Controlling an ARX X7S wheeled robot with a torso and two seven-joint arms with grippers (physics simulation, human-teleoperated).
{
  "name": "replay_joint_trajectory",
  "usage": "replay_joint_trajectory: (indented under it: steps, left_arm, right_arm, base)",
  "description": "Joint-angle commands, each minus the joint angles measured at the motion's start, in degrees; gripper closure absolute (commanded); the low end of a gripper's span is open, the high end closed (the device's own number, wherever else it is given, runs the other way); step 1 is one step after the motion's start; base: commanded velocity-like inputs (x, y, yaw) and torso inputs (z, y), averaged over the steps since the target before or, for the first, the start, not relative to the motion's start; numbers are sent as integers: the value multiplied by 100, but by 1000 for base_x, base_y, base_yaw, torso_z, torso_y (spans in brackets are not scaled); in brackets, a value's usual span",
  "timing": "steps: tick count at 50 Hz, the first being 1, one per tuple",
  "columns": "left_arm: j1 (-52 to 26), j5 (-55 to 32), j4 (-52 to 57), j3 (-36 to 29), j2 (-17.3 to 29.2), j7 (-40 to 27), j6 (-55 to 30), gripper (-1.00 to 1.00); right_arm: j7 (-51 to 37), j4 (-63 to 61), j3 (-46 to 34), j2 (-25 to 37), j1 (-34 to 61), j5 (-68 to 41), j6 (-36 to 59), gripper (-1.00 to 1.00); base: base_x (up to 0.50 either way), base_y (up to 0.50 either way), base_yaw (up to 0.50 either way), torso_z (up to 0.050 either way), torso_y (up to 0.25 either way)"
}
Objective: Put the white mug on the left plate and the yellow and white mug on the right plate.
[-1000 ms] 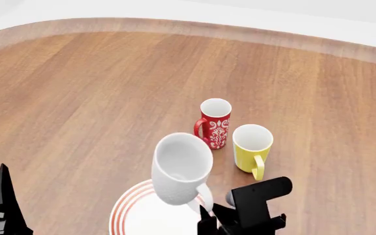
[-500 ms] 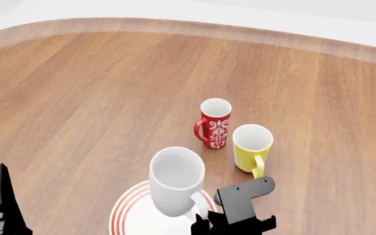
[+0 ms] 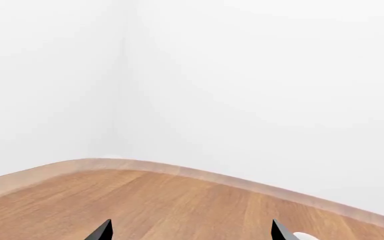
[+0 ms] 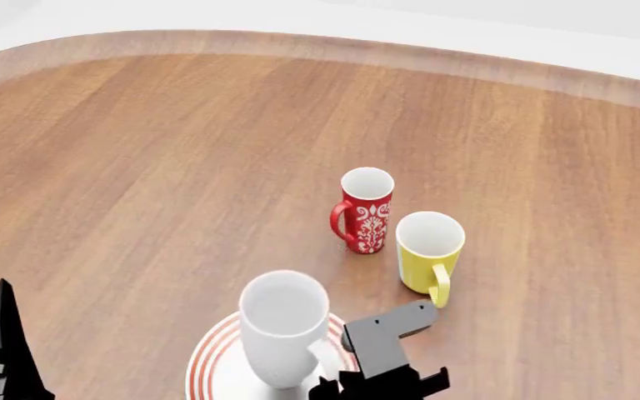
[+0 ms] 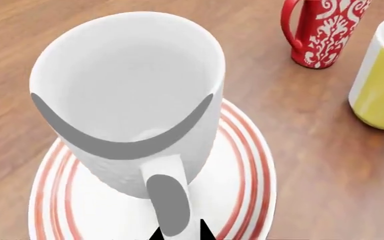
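Observation:
The white mug (image 4: pixel 281 329) is upright over a red-ringed plate (image 4: pixel 211 358) at the near edge of the head view. I cannot tell whether its base touches the plate. My right gripper (image 5: pixel 180 234) is shut on the mug's loop handle (image 5: pixel 168 202), and its black body shows in the head view (image 4: pixel 382 367). The plate (image 5: pixel 245 190) lies under the mug in the right wrist view. The yellow and white mug (image 4: pixel 427 250) stands on the table, right of the white mug. The other plate is out of view. My left gripper (image 3: pixel 190 232) is open and empty, over bare table.
A red mug with a white pattern (image 4: pixel 366 208) stands upright just behind and left of the yellow mug. The wooden table (image 4: pixel 131 183) has a curved far edge against a white wall. A left gripper finger (image 4: pixel 4 325) rises at the near left corner.
The white mug, tilted and raised a second ago, has come down and upright over the plate. My right gripper moved down and left with it. The left arm has not moved.

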State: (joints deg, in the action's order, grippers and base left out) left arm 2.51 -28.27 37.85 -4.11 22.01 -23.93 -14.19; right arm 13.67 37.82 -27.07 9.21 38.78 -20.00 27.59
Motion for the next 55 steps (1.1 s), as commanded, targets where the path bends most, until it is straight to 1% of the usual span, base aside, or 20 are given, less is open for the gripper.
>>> replay_joint_trajectory:
  steps: [1,35,36,42,46,49,50,52,53,55]
  left_arm:
    - [6,-32,38,-2,21,-25,-6,-100]
    - [13,-81,75,-29,69,-94,0,-100]
    - [10,-82,70,-29,69,-95,2,-100]
    - [14,-54,58,-61,67,-96,23,-100]
    - [21,-67,69,-54,76,-103,27,-100]
    - [27,-82,91,-47,88,-113,22,-100]
    - [36,-74,98,-52,88,-119,24,-100]
    - [36,-66,88,-59,85,-122,32,-100]
    - [42,-41,98,-84,82,-127,30,-100]
    - [42,-33,110,-99,85,-130,26,-100]
  right_arm:
    - [90,540,-126,-159,243,108,-142,100]
    - [105,932,-331,-249,312,176,-327,100]
    - [95,930,-335,-246,312,180,-332,-100]
    - [3,362,-263,-64,64,70,-210,-100]
    - [-91,-251,-221,134,-219,-24,-24,-100]
    - [-211,-1155,-184,401,-643,-149,213,-100]
    - [-298,-1675,-152,563,-903,-219,336,-100]
    - [-362,-2012,-124,674,-1075,-270,408,-100]
    - [-458,-2583,-32,874,-1391,-383,496,-100]
    - [-589,-3256,81,1110,-1764,-508,581,-100]
  base:
    - [0,0,0,0,0]
    - [0,0,0,0,0]
    - [0,0,0,0,0]
    - [0,0,0,0,0]
    - [0,0,0,0,0]
    - [0,0,0,0,0]
    - [0,0,0,0,0]
    - [0,0,0,0,0]
    - [0,0,0,0,0]
    - [0,0,0,0,0]
